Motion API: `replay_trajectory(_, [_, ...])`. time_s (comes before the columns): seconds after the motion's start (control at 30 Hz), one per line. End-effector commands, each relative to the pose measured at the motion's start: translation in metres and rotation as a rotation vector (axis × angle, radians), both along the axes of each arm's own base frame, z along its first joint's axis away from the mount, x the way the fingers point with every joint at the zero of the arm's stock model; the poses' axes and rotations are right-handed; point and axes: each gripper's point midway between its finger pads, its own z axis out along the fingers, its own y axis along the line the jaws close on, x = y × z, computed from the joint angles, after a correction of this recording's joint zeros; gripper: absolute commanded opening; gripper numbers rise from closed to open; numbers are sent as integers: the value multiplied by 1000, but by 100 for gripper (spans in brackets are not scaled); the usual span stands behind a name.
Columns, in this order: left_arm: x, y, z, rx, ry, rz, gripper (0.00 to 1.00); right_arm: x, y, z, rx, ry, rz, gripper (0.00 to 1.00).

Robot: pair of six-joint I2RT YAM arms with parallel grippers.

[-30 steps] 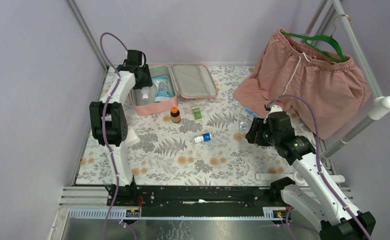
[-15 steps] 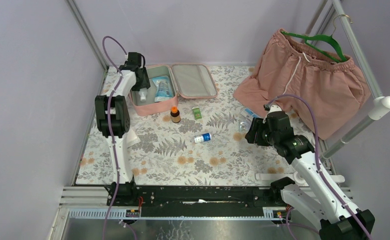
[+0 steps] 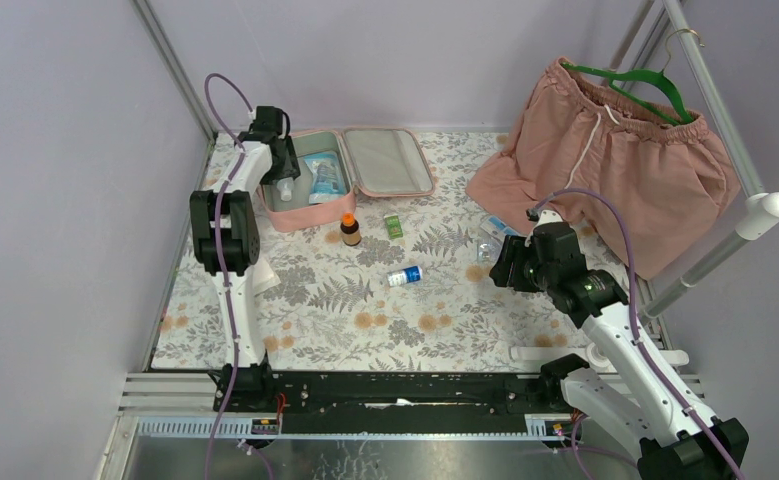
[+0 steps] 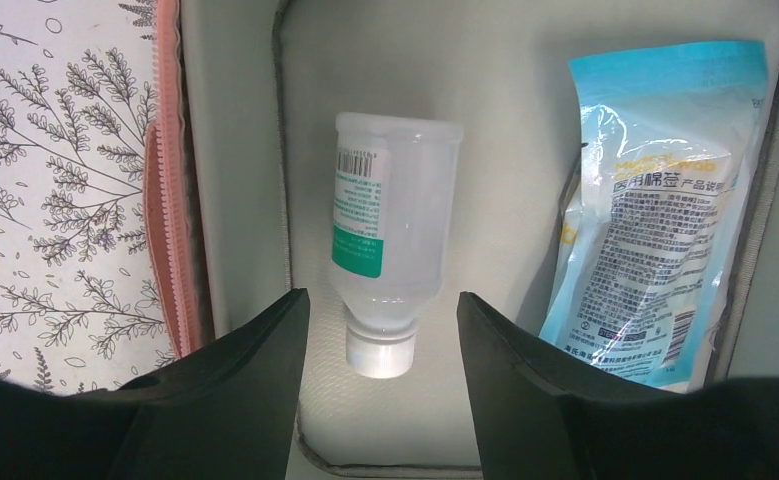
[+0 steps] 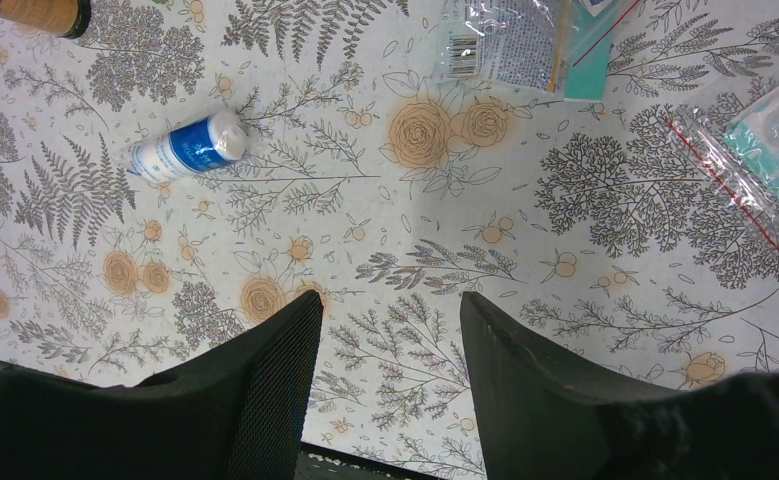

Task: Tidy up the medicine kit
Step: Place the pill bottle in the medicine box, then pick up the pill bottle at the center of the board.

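The overhead view hides much of the left compartment of the medicine kit (image 3: 385, 160) behind the left arm, and the left wrist view cuts the case off on every side but the left. The fine print on the items inside is too small to read. The case lies open and flat, its two halves side by side. Each half's long axis runs away from the arms towards the back wall.

The left gripper (image 4: 381, 297) hangs over the left half with its jaws apart, holding nothing. A clear bottle (image 4: 395, 230) lies on the grey lining between the fingers, cap towards the wrist, with a gap on either side. A blue sachet pack (image 4: 655, 200) lies just to the gripper's right.

The right gripper (image 5: 390, 297), well apart from the kit, is parted over bare patterned cloth, empty. A small blue bottle (image 5: 187, 147) lies ahead to its left. Clear packets (image 5: 510, 40) ahead of it are cropped by the frame.
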Motion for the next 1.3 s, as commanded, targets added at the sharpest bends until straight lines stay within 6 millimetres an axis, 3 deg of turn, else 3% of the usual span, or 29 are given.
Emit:
replay_trajectory(0.0, [-2, 3, 6, 15, -10, 14, 64, 1, 3, 3, 5, -19, 19, 61])
replay_trajectory(0.17, [-1, -4, 43, -22, -87, 9, 64, 1, 2, 4, 4, -21, 17, 61])
replay_trajectory(0.37, [-19, -24, 127, -75, -300, -23, 66, 2, 2, 3, 5, -24, 14, 62])
replay_trajectory(0.47, [-38, -41, 157, -117, -380, -78, 68, 3, 2, 4, 5, -33, 11, 62])
replay_trajectory(0.6, [-66, -89, 170, -155, -398, -221, 70, 3, 2, 5, 7, -36, 10, 62])
replay_trajectory(0.77, [-104, -153, 138, -129, -299, -396, 76, 3, 2, 5, 7, -36, 12, 62])
replay_trajectory(0.93, [-132, -191, 98, -92, -195, -470, 78, 3, 2, 5, 11, -38, 11, 62])
replay_trajectory(1.03, [-138, -198, 82, -68, -169, -453, 80, 2, 2, 6, 12, -40, 10, 62])
replay_trajectory(1.27, [-132, -187, 52, 21, -117, -389, 81, 1, 3, 8, 20, -48, 12, 63])
